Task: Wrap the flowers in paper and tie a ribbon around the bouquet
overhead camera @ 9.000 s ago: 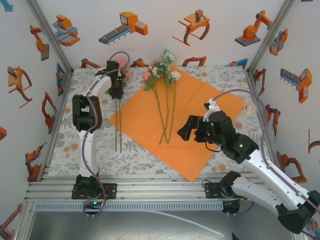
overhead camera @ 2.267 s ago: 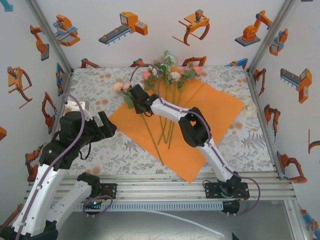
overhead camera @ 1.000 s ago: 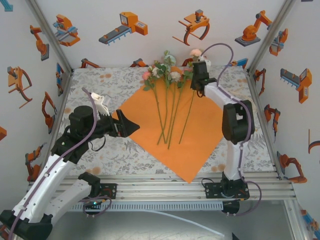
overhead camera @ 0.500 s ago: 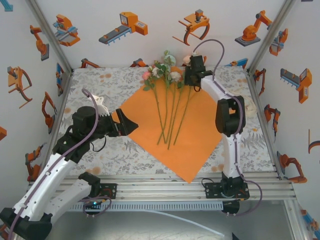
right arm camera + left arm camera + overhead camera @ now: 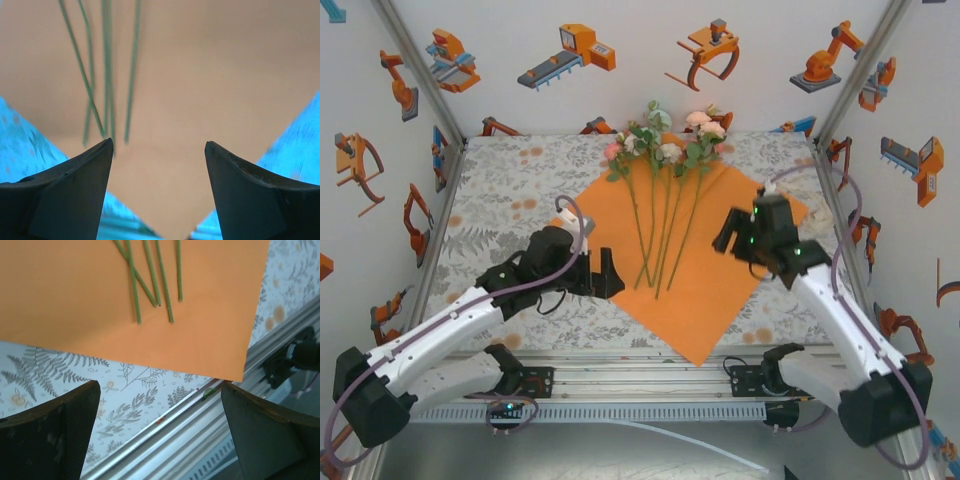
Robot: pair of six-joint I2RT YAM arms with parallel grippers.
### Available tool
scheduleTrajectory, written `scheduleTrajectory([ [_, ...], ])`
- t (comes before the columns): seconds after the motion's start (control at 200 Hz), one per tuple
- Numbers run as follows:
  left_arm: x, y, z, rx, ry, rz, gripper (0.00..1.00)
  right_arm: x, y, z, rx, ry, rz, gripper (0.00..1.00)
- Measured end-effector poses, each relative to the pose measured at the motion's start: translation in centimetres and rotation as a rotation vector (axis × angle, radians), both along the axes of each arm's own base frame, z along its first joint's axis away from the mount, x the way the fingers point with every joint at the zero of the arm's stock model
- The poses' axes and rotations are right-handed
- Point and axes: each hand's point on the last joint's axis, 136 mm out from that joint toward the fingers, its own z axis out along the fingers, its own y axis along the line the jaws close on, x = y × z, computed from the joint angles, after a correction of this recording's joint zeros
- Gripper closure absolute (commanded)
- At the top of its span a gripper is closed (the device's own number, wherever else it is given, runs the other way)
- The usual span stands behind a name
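Left hand, right hand splayed, empty; blooms from overhead, stem ends from wrists.

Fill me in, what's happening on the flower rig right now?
The flowers lie on the flat orange paper, blooms at the far corner and stems fanned toward the arms. Neither hand holds anything. The left hand is open above the tablecloth, just off the paper's near-left edge. The right hand is open above the paper, to the right of the stems. Nothing is wrapped or tied yet.
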Motion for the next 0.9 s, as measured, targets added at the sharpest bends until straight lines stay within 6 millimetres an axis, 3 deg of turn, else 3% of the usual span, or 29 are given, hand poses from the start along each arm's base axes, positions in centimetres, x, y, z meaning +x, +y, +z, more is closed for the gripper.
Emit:
scheduleTrajectory([
  [0.095,-1.2,-1.2,-1.1,0.019,-0.055,-0.102,0.03,-5.0,-1.0,-5.7,-0.015,0.189,-0.032,0.26],
  [0.185,-1.8,-1.7,-1.6,0.028,-0.082,-0.158,0.03,-8.3,-2.2,-9.2,-0.038,0.327,-0.08,0.24],
  [0.275,-1.7,-2.1,-1.2,0.02,-0.114,-0.179,0.03,-9.6,-2.6,-10.3,-0.043,0.387,-0.11,0.23],
  [0.426,-1.8,-2.8,-1.1,0.02,-0.14,-0.202,0.03,-10.2,-1.6,-13.2,0.041,0.435,-0.137,0.23],
  [0.636,-1.4,-3.0,-0.5,0.002,-0.174,-0.185,0.03,-9.2,1.3,-12.6,0.198,0.408,-0.122,0.22],
  [0.901,-1.6,-3.2,-0.7,-0.024,-0.186,-0.196,0.03,-8.9,2.7,-11.6,0.354,0.368,-0.161,0.27],
])
